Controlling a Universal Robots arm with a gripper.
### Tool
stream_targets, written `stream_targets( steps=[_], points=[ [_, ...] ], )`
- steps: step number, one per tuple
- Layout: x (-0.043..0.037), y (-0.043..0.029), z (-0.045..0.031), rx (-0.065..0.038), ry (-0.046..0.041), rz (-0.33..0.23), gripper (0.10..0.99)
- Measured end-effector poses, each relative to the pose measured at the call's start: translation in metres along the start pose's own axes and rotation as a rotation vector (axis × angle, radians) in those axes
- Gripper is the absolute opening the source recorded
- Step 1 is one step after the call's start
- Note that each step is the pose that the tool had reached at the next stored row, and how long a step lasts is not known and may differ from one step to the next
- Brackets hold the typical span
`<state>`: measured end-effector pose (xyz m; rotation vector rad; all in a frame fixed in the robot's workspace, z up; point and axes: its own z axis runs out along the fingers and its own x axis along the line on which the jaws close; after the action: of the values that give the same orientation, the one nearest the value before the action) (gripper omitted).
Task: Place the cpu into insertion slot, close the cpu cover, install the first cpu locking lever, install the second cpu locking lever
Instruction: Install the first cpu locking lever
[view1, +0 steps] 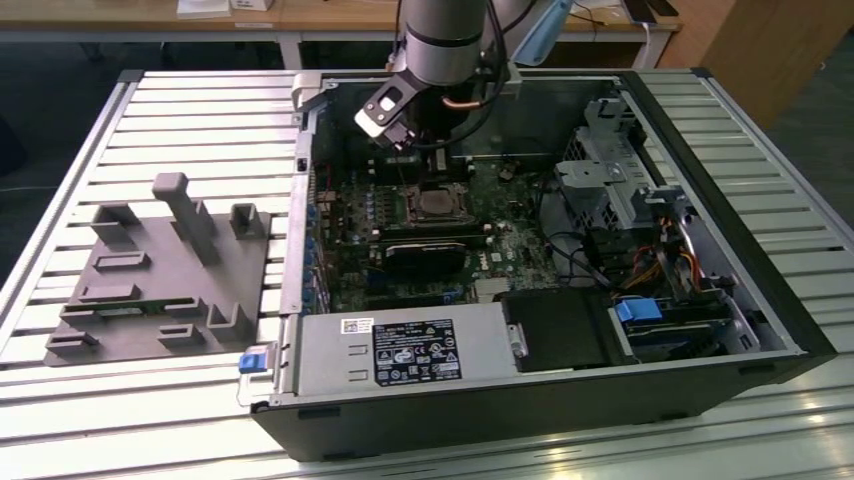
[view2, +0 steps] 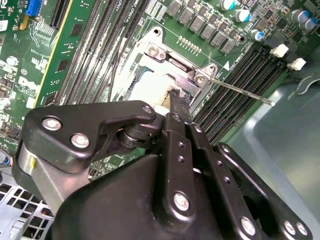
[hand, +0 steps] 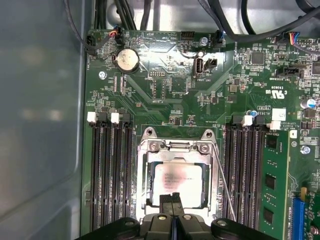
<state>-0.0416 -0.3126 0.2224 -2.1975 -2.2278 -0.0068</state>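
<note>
The cpu (hand: 177, 182) lies seated in the insertion slot (view1: 435, 204), with the cpu cover (hand: 148, 172) down around it. The claw (hand: 173, 200) is closed finger to finger and grips nothing, its tips at the cover's edge. In the exterior view the arm stands at the slot's 12 o'clock. A locking lever (hand: 226, 192) appears unlatched, angling over the memory slots (hand: 245, 175). Risk: the tips slip off the thin frame onto the chip, or the unlocked cover lifts.

One cpu (hand: 177, 181), one cpu cover (hand: 146, 172), one round battery (hand: 127, 61) near the cpu, two white tabs (hand: 91, 118) either side
</note>
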Motion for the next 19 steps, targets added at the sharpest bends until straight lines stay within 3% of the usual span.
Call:
stream_targets(
  steps=[19],
  points=[
    [0.0001, 0.0, -0.0082, 0.0, 0.0001, 0.0, 0.106]
  ],
)
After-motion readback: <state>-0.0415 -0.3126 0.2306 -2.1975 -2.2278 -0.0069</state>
